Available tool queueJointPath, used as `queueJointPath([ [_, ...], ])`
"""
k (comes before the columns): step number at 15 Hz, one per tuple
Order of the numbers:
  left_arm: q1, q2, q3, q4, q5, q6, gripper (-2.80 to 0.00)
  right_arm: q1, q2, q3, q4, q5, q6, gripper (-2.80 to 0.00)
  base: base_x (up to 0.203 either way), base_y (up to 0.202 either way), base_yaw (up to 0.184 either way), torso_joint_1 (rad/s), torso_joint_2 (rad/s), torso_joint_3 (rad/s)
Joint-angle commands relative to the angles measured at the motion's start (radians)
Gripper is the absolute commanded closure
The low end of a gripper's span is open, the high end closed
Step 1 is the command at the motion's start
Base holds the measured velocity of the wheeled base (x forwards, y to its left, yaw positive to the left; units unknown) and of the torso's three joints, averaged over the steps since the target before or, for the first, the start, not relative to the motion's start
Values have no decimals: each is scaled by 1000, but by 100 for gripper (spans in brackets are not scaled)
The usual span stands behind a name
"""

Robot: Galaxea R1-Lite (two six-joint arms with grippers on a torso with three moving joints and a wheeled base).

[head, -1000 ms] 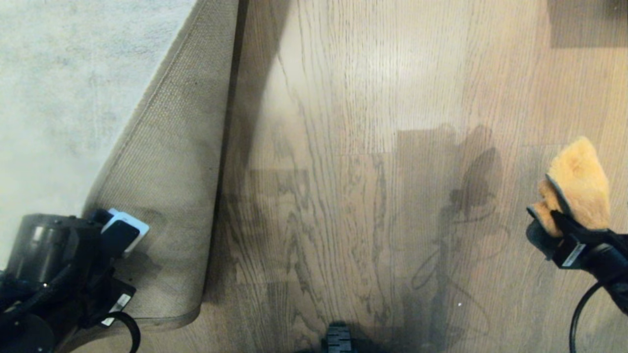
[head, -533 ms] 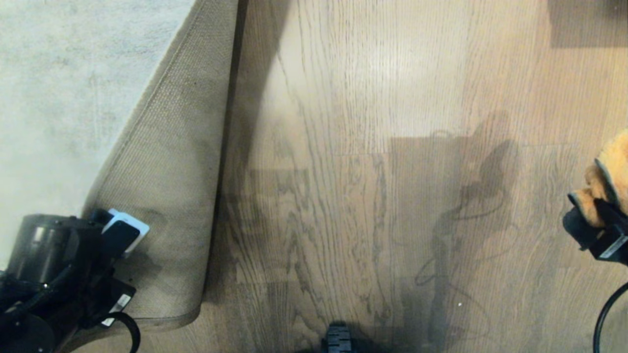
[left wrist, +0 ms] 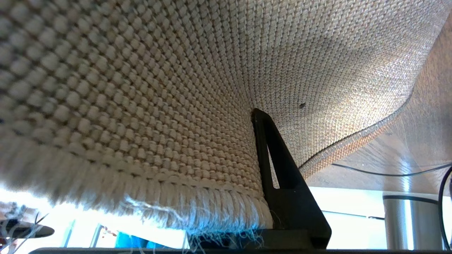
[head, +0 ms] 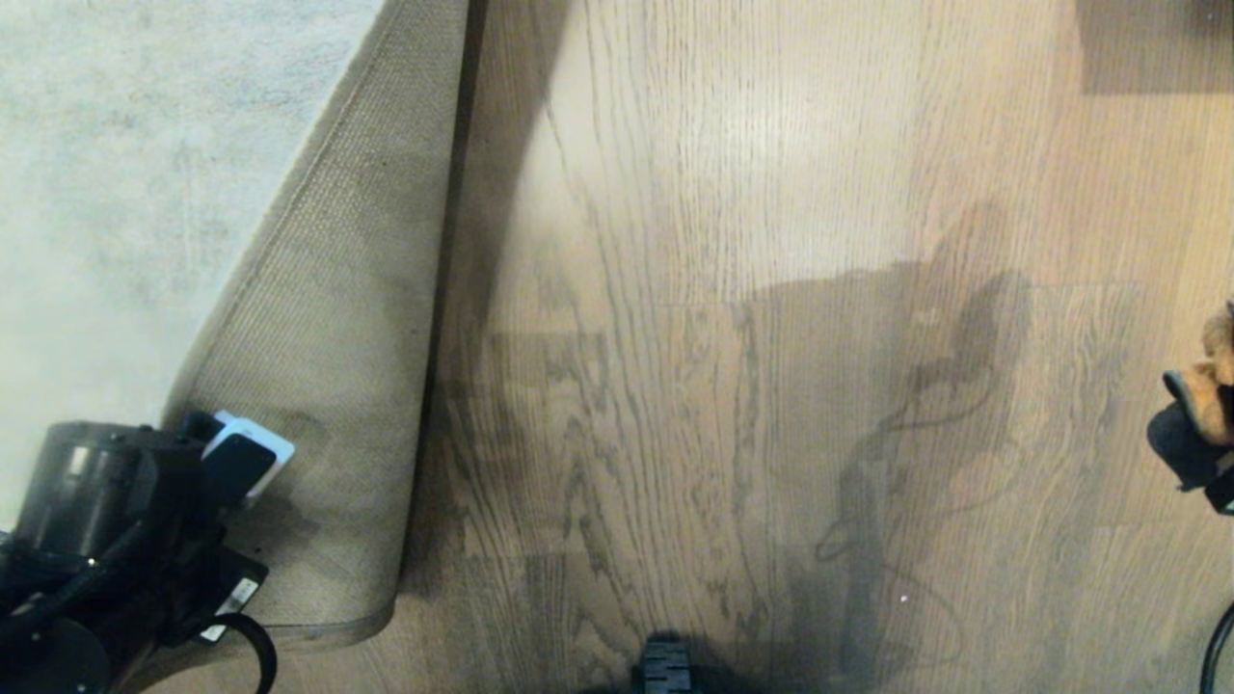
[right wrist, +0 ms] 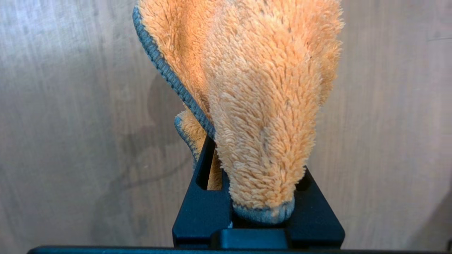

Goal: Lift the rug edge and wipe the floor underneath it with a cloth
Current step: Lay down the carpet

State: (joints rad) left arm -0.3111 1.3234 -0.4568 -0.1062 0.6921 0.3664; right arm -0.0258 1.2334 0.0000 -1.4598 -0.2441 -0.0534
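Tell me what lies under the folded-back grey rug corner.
Bare brown wood-plank floor shows beside the fold. Under the tan mesh-backed rug edge is pale pile, hidden where covered.

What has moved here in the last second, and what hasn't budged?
The right gripper, shut on the cloth, slid toward the right edge of the head view and is now almost out of it; its shadow on the floor shifted too. Nothing was let go. The left gripper kept still, holding the rug edge folded back.

The head view's right edge cuts off most of the cloth [head: 1217,381].
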Motion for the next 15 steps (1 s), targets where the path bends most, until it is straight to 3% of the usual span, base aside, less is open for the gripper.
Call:
queueJointPath([
  [1, -2, 2, 0, -1, 3, 2, 0, -9, -52, 0, 12, 17, 2, 0, 0, 0, 0, 0, 0, 0],
  [8, 0, 0, 0, -1, 9, 0, 0, -8, -352, 0, 430, 204, -2, 0, 0, 0, 0, 0, 0, 0],
  [12, 0, -1, 0, -1, 12, -10, 0, -7, -466, 0, 611, 219, -4, 0, 0, 0, 0, 0, 0, 0],
  [15, 0, -1, 1, -1, 10, -12, 0, -5, -640, 0, 820, 235, -22, 0, 0, 0, 0, 0, 0, 0],
])
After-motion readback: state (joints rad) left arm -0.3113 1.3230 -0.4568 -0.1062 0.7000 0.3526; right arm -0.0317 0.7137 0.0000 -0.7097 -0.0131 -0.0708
